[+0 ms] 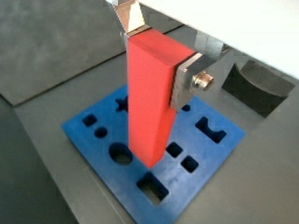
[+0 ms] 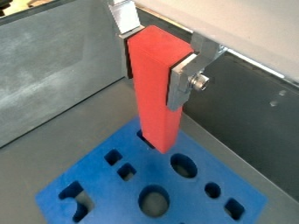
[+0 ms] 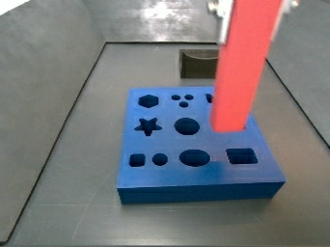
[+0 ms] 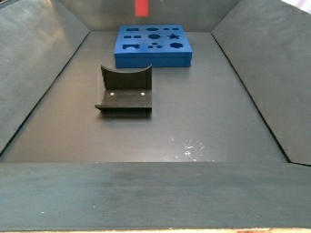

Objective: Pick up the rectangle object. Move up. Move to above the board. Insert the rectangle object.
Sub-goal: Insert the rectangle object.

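Note:
The rectangle object (image 1: 149, 96), a long red-orange bar, hangs upright with my gripper (image 1: 158, 52) shut on its upper end. Silver fingers (image 2: 181, 80) press on two opposite sides of the bar (image 2: 155, 92) in both wrist views. The board (image 3: 194, 145) is a thick blue slab with dark cut-outs, lying flat on the floor. The bar's lower end (image 3: 233, 121) hovers over the board's right part, apart from it. In a side view the board (image 4: 152, 45) lies at the far end, with the bar's tip (image 4: 142, 7) showing above it.
The dark fixture (image 4: 124, 91) stands on the floor nearer than the board, and shows behind the board (image 3: 200, 63) in a side view. Grey sloping walls (image 3: 65, 87) enclose the floor on all sides.

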{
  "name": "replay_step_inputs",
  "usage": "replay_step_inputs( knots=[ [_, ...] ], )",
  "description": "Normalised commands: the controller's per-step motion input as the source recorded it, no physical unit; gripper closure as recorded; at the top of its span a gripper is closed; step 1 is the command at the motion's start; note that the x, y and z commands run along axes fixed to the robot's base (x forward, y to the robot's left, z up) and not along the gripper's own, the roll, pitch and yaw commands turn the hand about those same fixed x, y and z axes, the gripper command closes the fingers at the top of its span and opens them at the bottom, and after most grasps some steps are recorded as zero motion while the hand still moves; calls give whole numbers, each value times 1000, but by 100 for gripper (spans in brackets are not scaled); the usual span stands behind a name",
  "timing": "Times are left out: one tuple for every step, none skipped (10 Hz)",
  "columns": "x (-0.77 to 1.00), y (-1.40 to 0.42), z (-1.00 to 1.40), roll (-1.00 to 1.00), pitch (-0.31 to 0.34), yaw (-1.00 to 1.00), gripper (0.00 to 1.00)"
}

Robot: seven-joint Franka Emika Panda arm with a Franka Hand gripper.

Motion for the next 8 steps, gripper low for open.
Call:
replay_step_inputs(
  knots=[
    [611, -374, -174, 254, -17, 94, 100],
    [609, -354, -171, 243, -17, 91, 100],
    [609, -329, -103, 194, -37, 83, 100],
    [600, -280, -83, 134, -69, 69, 100],
    [611, -146, -80, 114, -129, 54, 100],
    [620, -43, -134, 200, -120, 0, 100],
    [543, 0, -289, 366, -71, 0, 100],
    [320, 0, -509, 554, -46, 0, 100]
  ],
)
